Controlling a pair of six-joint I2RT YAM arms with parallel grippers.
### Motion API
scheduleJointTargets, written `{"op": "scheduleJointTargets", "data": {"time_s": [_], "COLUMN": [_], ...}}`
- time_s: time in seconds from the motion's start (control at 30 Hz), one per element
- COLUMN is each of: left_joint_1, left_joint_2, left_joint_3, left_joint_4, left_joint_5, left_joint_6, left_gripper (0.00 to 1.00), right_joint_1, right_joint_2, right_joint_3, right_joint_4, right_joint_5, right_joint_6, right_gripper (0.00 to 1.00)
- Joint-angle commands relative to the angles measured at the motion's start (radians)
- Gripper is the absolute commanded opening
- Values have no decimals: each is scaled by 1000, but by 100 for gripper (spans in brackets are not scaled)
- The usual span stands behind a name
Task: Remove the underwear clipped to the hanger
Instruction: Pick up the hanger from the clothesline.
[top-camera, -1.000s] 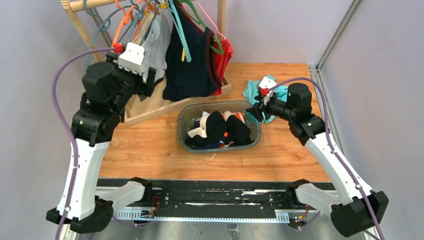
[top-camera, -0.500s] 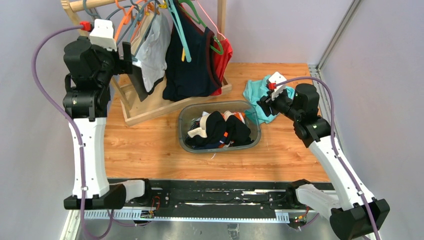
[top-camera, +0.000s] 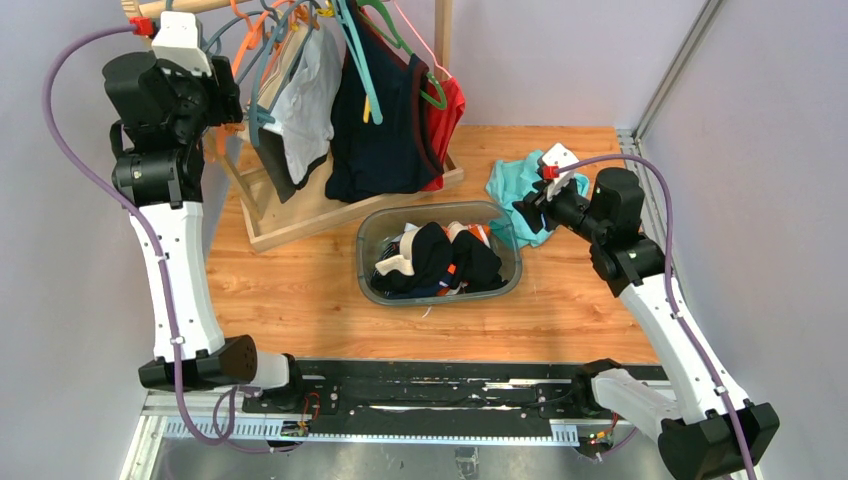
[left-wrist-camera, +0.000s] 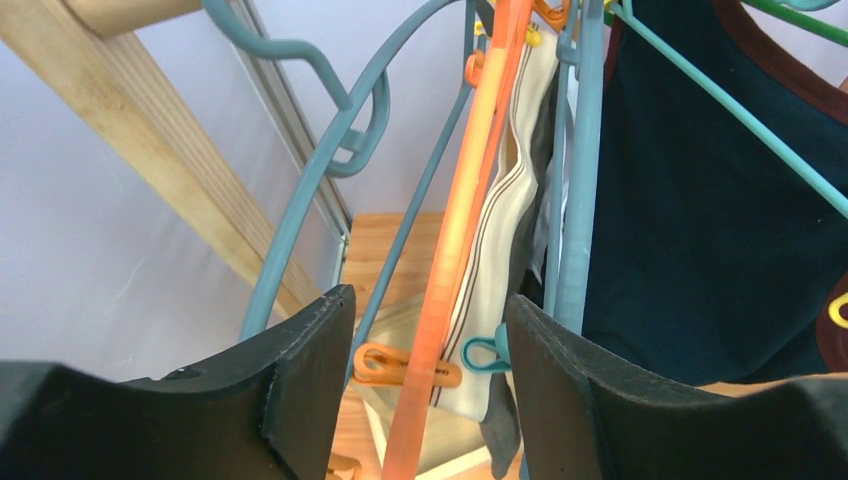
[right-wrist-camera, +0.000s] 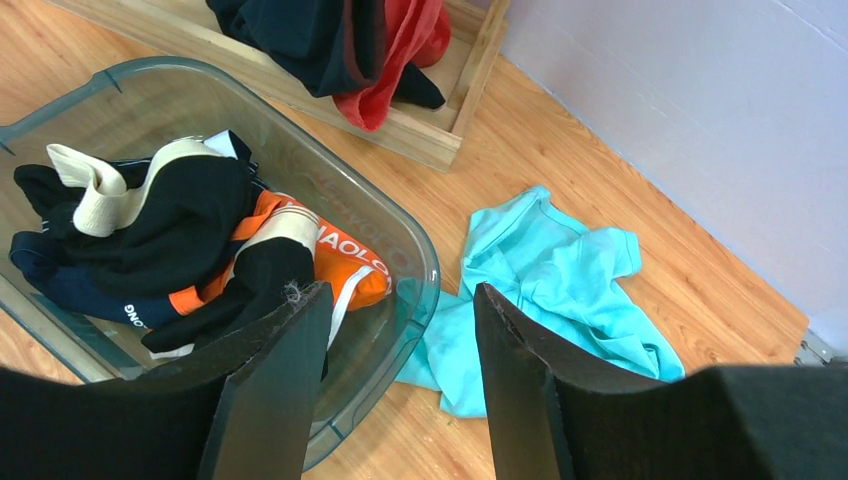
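Note:
White-grey underwear (top-camera: 305, 95) with a striped waistband (left-wrist-camera: 500, 250) hangs clipped to a hanger on the wooden rack (top-camera: 300, 215). A darker grey piece (top-camera: 272, 170) hangs below and beside it. My left gripper (top-camera: 228, 100) is raised at the rack's left end. Its jaws are open around the orange hanger bar (left-wrist-camera: 470, 190) without pinching it. An orange clip (left-wrist-camera: 385, 365) and a teal clip (left-wrist-camera: 488, 352) sit just beyond my left gripper (left-wrist-camera: 428, 300). My right gripper (top-camera: 525, 212) hovers open and empty over the bin's right rim (right-wrist-camera: 425, 255), shown between its jaws in the right wrist view (right-wrist-camera: 400, 295).
A clear bin (top-camera: 366, 250) mid-table holds black and orange briefs (right-wrist-camera: 170, 215). A teal cloth (top-camera: 510, 185) lies right of it. A navy tank top (top-camera: 385, 130) and a red garment (top-camera: 452, 115) hang on the rack among several teal and orange hangers.
My left arm has lifted and swung left to the top of the rack, and its jaws have narrowed around the orange hanger. The right arm drifted slightly right.

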Motion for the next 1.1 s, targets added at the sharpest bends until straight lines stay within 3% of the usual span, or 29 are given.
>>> {"op": "scheduleJointTargets", "data": {"time_s": [0.0,0.6,1.07], "left_joint_1": [12,11,11], "left_joint_2": [48,185,97], "left_joint_3": [73,162,38], "left_joint_4": [-3,-68,-3], "left_joint_5": [32,47,112], "left_joint_6": [0,57,28], "left_gripper": [60,49,25], "right_joint_1": [-14,-13,-14], "right_joint_2": [-6,-5,-4], "right_joint_3": [-11,-15,-18], "right_joint_4": [28,30,30], "right_joint_5": [-43,-65,-72], "right_joint_6": [21,22,21], "right_gripper": [56,56,56]}}
